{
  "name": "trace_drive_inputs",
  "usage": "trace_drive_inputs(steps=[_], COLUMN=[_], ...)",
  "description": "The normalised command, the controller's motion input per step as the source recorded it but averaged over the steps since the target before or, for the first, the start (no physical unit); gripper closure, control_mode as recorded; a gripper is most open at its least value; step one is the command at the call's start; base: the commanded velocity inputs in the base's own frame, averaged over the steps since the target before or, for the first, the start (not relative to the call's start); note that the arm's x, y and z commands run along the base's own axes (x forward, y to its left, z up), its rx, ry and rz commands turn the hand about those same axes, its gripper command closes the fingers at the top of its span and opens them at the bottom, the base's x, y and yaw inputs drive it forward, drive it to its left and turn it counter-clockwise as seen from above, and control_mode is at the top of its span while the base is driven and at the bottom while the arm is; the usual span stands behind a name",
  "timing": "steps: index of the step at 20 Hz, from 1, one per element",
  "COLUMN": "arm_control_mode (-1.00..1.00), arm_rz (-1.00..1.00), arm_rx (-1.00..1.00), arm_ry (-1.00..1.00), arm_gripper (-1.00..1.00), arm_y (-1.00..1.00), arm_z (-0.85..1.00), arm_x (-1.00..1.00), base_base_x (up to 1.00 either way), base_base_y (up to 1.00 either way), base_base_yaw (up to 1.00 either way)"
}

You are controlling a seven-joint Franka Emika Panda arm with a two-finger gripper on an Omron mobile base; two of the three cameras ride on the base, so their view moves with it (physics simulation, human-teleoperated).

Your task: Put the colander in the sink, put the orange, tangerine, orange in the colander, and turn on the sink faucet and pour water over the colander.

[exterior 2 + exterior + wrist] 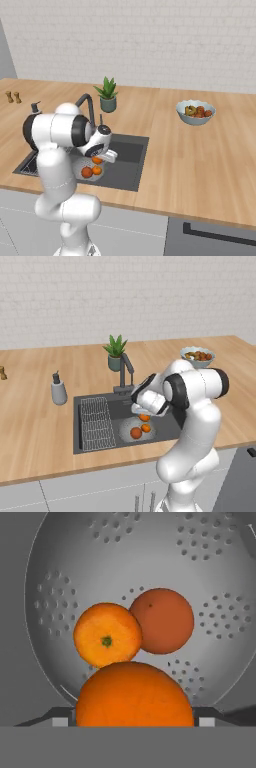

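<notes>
1. Progress is judged as well past halfway: the round grey perforated metal colander point(125, 567) is already set in the dark grey rectangular sink point(116, 406), beside the wire grid rack point(96, 423).
2. Two orange fruits are seen lying in the colander: a bright orange with a green stem mark point(107, 635) and a darker reddish-orange fruit point(162, 620), touching each other.
3. A third large orange point(134, 694) is seen between the tips of the end effector point(131, 719), low over the colander; the jaws stand wide, but whether it is gripped or released cannot be told.
4. Remaining work is judged to be the tall dark grey angular faucet point(125, 373); no water is seen running.
</notes>
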Motion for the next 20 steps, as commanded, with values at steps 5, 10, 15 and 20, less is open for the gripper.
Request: trace_drive_inputs(steps=[5,10,15,20], arm_control_mode=[-1.0,-1.0,-1.0,-1.0], arm_rz=[-0.02,-0.03,-0.19,-0.2], arm_rx=[0.05,0.14,0.28,0.45], arm_ry=[-0.2,-0.25,-0.19,-0.12], arm_gripper=[-1.0,-1.0,-1.0,-1.0], arm_y=[-0.07,-0.22,-0.61,-0.62], arm_z=[0.09,0.68,0.44,0.44], arm_x=[-0.38,-0.4,-0.61,-0.41], base_base_x=[0.0,0.0,0.0,0.0], base_base_y=[0.0,0.0,0.0,0.0], base_base_yaw=[0.0,0.0,0.0,0.0])
